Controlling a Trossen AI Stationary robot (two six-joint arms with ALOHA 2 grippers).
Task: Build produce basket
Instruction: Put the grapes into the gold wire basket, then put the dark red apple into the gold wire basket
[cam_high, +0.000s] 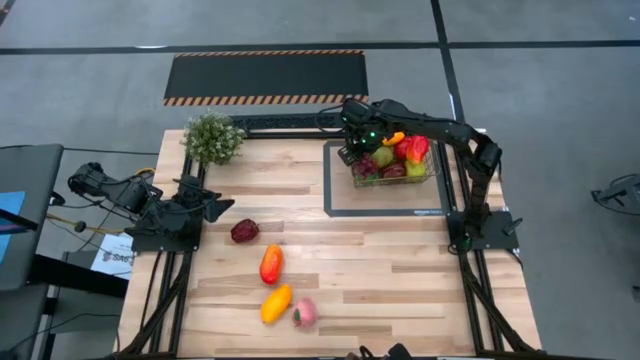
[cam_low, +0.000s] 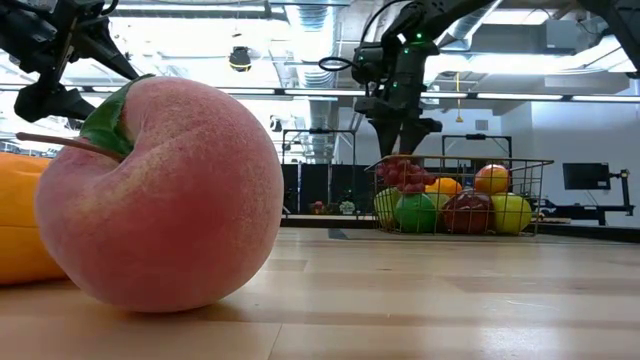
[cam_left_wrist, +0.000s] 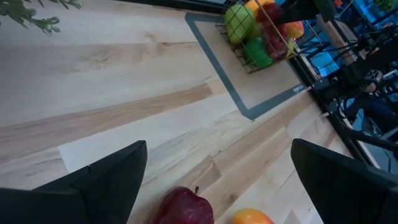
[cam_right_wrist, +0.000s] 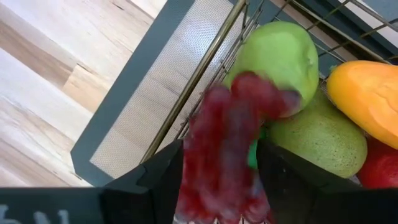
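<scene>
High view: right pincer (cam_high: 357, 152) holds purple grapes (cam_right_wrist: 227, 149) over the basket's (cam_high: 432, 172) nine-o'clock end; left pincer (cam_left_wrist: 217, 180) wide.

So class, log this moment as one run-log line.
right gripper: over basket, grapes between fingers | left gripper: open, waiting near dark red piece

Wooden counter (cam_high: 400, 270), loaded up.
Mat (cam_high: 340, 190), potted plant (cam_high: 212, 138), and 4 loose fruits: dark red (cam_high: 244, 231), red-orange (cam_high: 270, 264), yellow-orange (cam_high: 276, 303), peach (cam_high: 304, 313).

the table (cam_high: 400, 280) is pale planked wood (smooth, faintly shiny). the basket (cam_low: 540, 190) is thin metal wire. the peach (cam_low: 160, 195) looks fuzzy, matt.
</scene>
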